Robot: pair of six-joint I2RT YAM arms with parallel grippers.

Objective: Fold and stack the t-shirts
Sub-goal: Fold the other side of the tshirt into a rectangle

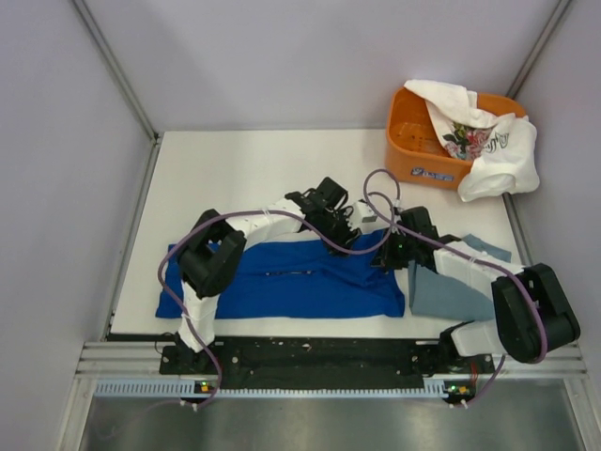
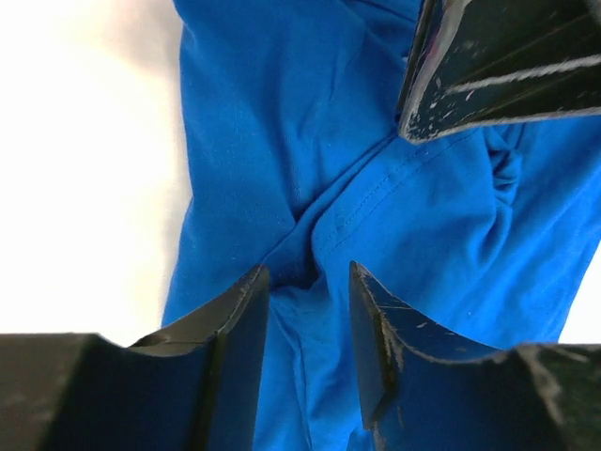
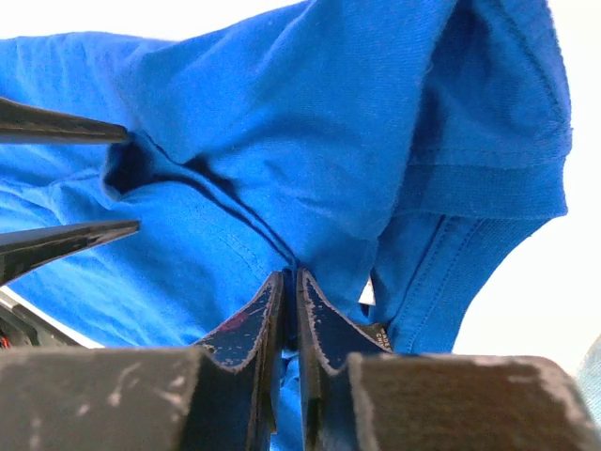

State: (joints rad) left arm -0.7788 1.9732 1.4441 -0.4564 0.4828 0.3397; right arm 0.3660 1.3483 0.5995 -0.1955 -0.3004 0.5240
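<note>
The royal-blue t-shirt (image 1: 282, 280) lies in a long band along the table's front edge; its print is hidden. My left gripper (image 1: 334, 235) is open over the shirt's upper right part, its jaws (image 2: 308, 274) straddling a raised crease of blue cloth (image 2: 282, 141). My right gripper (image 1: 384, 252) is shut on a pinched fold of the same shirt (image 3: 291, 278) near its neck label. The grey-blue t-shirt (image 1: 441, 293) lies folded at the front right, partly under the right arm. The white floral t-shirt (image 1: 481, 141) hangs over the basket.
The orange plastic basket (image 1: 411, 150) stands at the back right corner of the white table (image 1: 244, 178). Grey walls enclose the table on the left, back and right. The right gripper's fingers (image 2: 488, 66) show in the left wrist view, close to the left jaws.
</note>
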